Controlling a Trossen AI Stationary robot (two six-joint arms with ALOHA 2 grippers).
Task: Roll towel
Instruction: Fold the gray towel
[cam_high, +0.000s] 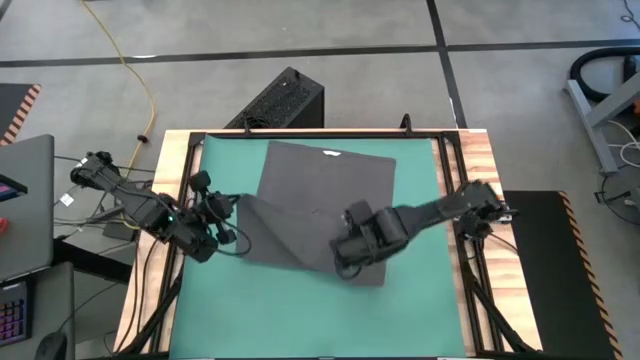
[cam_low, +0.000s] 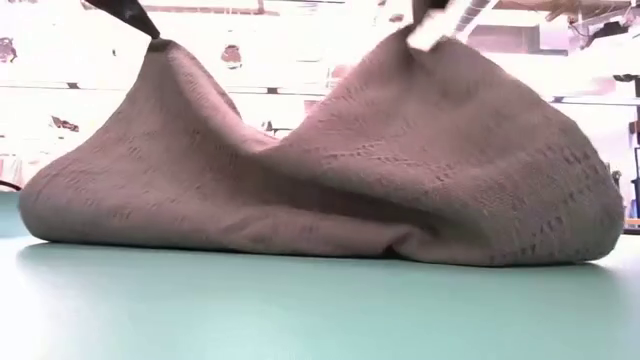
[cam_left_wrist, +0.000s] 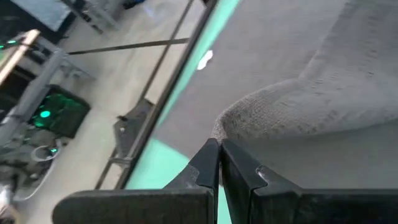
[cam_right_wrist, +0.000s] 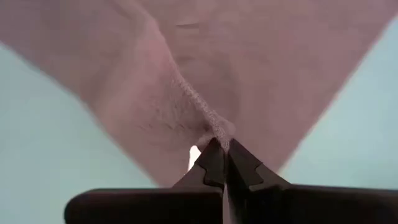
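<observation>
Green mat on wood-edged table; grey concrete floor around. Left gripper and right gripper each clenched on towel corners, lifted.

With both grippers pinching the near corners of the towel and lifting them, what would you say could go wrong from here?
1. The left gripper and right gripper each pinch only a small bit of the towel edge; a corner could slip free.
2. The cloth sags between the lifted corners, so the roll may start loose or uneven.
3. The far edge lies unpinned on the green mat and might drag.
</observation>
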